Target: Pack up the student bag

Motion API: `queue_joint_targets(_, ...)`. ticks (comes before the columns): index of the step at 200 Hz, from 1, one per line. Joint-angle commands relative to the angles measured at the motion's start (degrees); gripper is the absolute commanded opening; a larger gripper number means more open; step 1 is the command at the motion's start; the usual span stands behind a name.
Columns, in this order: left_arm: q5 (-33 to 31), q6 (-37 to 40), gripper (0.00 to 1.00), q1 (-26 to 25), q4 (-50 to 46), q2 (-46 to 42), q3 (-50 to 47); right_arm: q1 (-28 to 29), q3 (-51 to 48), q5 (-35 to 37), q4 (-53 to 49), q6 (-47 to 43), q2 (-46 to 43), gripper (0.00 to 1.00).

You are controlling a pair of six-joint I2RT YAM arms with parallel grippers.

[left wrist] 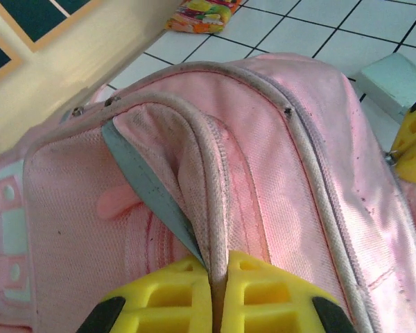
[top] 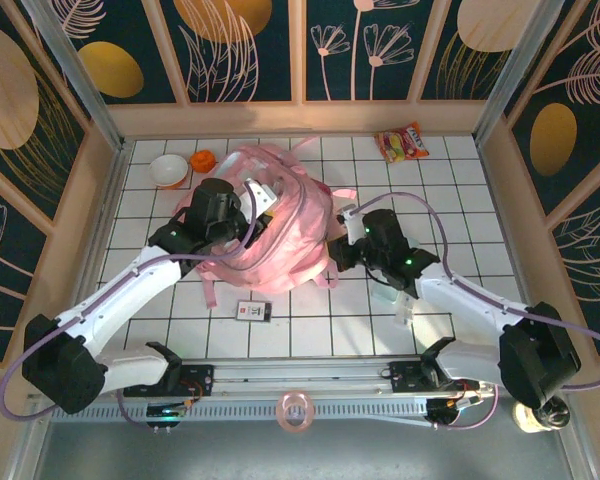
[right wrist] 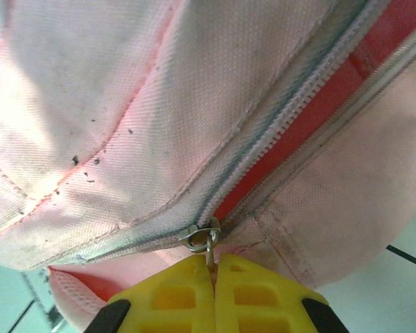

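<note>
student bag: the large soft pale-pink backpack (top: pixel 280 245) lay in the middle of the white tiled table (top: pixel 460 190), between the two arms.
left jaws: shut tight, yellow ribbed pads (left wrist: pixel 159 295) pinching a raised fold of the bag's fabric edged with dirty white piping (left wrist: pixel 209 180); they sat near the middle of the bag's top.
right jaws: shut, yellow pads (right wrist: pixel 177 291) pressed together on the small metal zip pull (right wrist: pixel 202 239); they sat on the bag's right flank.
key relation: in the right wrist view the zip track (right wrist: pixel 291 114) ran straight away from the jaws, up and to the right; its teeth stood apart there, with a red gap showing, and looked closed on the stretch going off to the lower left of the pull.
long axis: that of the zip, not of the bag, mattered; any pull would likely have had to follow the line of the track rather than cross it.
nearer arm: both touched the bag; only the right one had the pull.
judged step: opening the bag, with the left grip as the anchor.
likely need: a draw towards the closed stretch, while the left side kept the fabric taut.
risk: the thin pull could slip from the pads, or the soft bag drag across the table.
nearby: an orange snack packet (top: pixel 402 142) lay well apart at the far side.
</note>
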Motion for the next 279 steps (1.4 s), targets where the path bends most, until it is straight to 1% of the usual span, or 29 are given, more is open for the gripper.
queue_joint_targets(1,1.1,3.0,0.01,1.8,0.4,-0.8,1.5,0.7,0.4,-2.8,-5.6,-3.3,0.0,0.0)
queue_joint_targets(5,2.4,2.6,0.04,1.8,1.1,-0.2,1.4,1.8,0.9,-3.5,-5.4,-3.4,0.4,0.0)
queue_joint_targets(12,3.7,1.9,0.16,1.8,2.3,0.7,1.4,3.1,1.8,-5.0,-5.6,-3.8,1.5,0.0)
queue_joint_targets(18,5.0,1.6,0.3,1.8,3.2,1.3,1.4,4.0,2.8,-6.3,-6.1,-3.7,2.5,0.0)
queue_joint_targets(29,7.2,1.5,0.49,1.8,3.8,2.2,1.7,4.7,3.9,-9.4,-6.4,-3.3,4.1,0.0)
queue_joint_targets(38,9.4,2.0,0.58,1.7,3.4,2.5,1.9,4.8,4.1,-12.6,-5.6,-2.8,4.8,0.0)
queue_joint_targets(50,13.4,4.4,0.66,1.4,2.1,1.8,1.1,4.7,4.7,-16.0,-4.8,-2.2,5.7,0.0)
queue_joint_targets(58,15.3,5.9,0.7,0.8,1.5,0.8,-0.1,4.7,5.3,-17.5,-5.0,-1.9,6.4,0.0)
queue_joint_targets(71,18.0,9.8,0.73,-0.9,-1.4,-0.5,-1.2,4.5,6.6,-19.9,-5.7,-1.6,7.5,0.0)
queue_joint_targets(74,18.3,10.6,0.73,-1.5,-2.0,-0.7,-2.7,4.5,6.8,-20.3,-5.8,-1.5,7.7,0.0)
queue_joint_targets(93,17.0,14.1,0.75,-6.8,-5.5,-0.4,-5.0,3.9,8.3,-22.8,-7.1,-0.9,9.0,0.0)
queue_joint_targets(107,14.8,13.9,0.76,-10.1,-5.9,1.1,-6.5,3.5,8.9,-24.1,-7.6,-0.2,9.4,0.0)
queue_joint_targets(121,11.8,12.9,0.76,-11.6,-4.9,2.4,-8.3,3.2,9.4,-24.9,-8.0,0.5,9.5,0.0)
queue_joint_targets(134,8.5,11.7,0.75,-12.1,-3.6,3.0,-9.9,2.8,9.6,-25.4,-8.3,0.8,9.5,0.0)
queue_joint_targets(143,6.4,10.3,0.73,-12.1,-1.9,3.2,-11.0,2.5,9.7,-25.7,-8.3,1.0,9.3,0.0)
queue_joint_targets(150,5.0,9.1,0.7,-12.1,-0.4,3.5,-11.9,2.4,9.6,-26.0,-8.2,1.1,9.2,0.0)
queue_joint_targets(160,3.9,8.8,0.62,-12.1,0.6,3.9,-12.8,2.2,9.7,-26.4,-8.4,1.2,9.0,0.0)
queue_joint_targets(170,1.1,7.0,0.56,-12.1,2.8,4.3,-13.8,2.1,9.7,-26.9,-8.4,1.2,8.8,0.0)
queue_joint_targets(179,0.9,6.4,0.52,-12.1,4.1,4.4,-14.5,2.1,9.7,-27.3,-8.4,1.2,8.5,0.0)
queue_joint_targets(183,1.4,6.3,0.49,-12.0,4.6,4.4,-14.6,2.0,9.6,-27.4,-8.4,1.2,8.4,0.0)
queue_joint_targets(192,3.0,5.5,0.36,-12.1,6.0,4.2,-14.9,2.0,9.6,-27.5,-8.4,1.3,7.9,0.0)
queue_joint_targets(199,5.5,5.8,0.24,-12.1,6.5,3.8,-15.0,1.8,9.4,-27.0,-8.3,1.4,7.6,0.0)
queue_joint_targets(209,9.1,7.2,0.04,-12.1,6.5,2.8,-15.0,1.6,9.0,-25.5,-8.7,1.1,7.3,0.0)
queue_joint_targets(212,9.8,7.4,0.0,-12.1,6.7,2.5,-15.1,1.4,8.9,-24.7,-9.2,1.0,7.3,0.0)
queue_joint_targets(244,14.2,10.6,0.0,-12.1,7.9,-3.8,-17.3,-1.0,7.8,-12.6,-12.9,-0.8,8.0,0.0)
queue_joint_targets(259,17.2,12.3,0.0,-12.1,7.7,-6.3,-18.2,-2.5,7.6,-9.8,-12.5,-0.8,8.8,0.0)
queue_joint_targets(279,20.1,13.3,0.0,-12.1,7.1,-8.4,-18.5,-2.9,8.0,-5.0,-12.1,-0.8,10.4,0.0)
